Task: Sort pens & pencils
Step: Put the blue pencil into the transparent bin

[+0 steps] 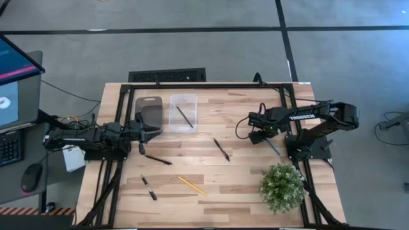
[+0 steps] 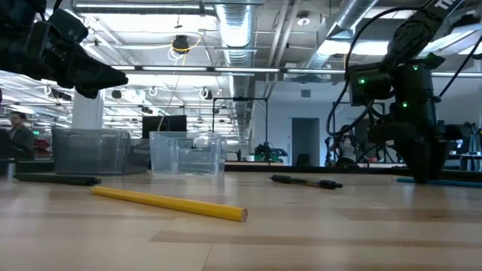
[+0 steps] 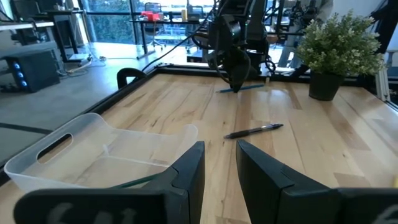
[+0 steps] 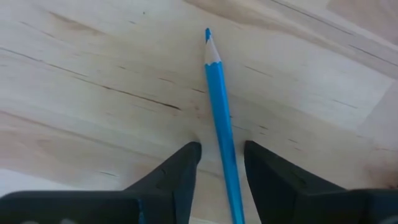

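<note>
Blue pencil (image 4: pixel 221 134), at three o'clock on the table (image 1: pixel 243 185), lies between the parted fingers of my right claw (image 4: pixel 221 158), not yet gripped. Step in hand: the pick. Next, I judge: clench squarely, lift. Left claw (image 3: pixel 217 163) waits released at nine o'clock.

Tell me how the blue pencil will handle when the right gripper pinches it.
The blue pencil looks thin and stiff, so probably light and rigid. Lying flat between the right gripper's open fingers, it may roll or skid if nudged unevenly.

Yellow pencil (image 2: pixel 169 203) — foreground, lying flat
</note>
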{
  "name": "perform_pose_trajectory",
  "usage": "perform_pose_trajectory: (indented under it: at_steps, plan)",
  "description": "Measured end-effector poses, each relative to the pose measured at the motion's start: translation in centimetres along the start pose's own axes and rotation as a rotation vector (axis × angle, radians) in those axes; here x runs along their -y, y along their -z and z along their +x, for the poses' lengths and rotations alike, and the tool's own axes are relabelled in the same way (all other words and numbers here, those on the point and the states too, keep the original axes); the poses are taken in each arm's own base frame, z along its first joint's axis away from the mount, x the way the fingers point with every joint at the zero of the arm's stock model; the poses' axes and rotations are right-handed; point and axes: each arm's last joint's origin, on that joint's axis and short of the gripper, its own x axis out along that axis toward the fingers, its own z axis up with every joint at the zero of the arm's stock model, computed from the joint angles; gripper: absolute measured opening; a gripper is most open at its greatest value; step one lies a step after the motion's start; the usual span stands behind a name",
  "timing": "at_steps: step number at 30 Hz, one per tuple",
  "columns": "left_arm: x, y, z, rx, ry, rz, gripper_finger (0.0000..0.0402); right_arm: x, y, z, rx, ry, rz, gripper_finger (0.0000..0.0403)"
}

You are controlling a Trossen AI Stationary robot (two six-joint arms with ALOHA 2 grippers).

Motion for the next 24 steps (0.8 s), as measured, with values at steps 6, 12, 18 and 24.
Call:
perform_pose_trajectory:
  at_steps: [6,12,18,24]
  plan:
    - [0.00,-0.01,0.00,0.000,0.000,0.000,0.0082,0.00,-0.02,0.00,0.007,0.004,0.000,0.0150]
    - [0.00,-0.01,0.00,0.000,0.001,0.000,0.0082,0.00,-0.04,0.00,0.013,0.007,-0.001,0.0140]
    - [0.00,-0.01,0.00,0.000,0.001,0.000,0.0082,-0.01,-0.06,0.00,0.018,0.009,-0.001,0.0132]
    - [0.00,-0.01,0.00,0.000,0.001,0.000,0.0082,-0.04,-0.05,0.00,0.025,0.014,-0.004,0.0125]
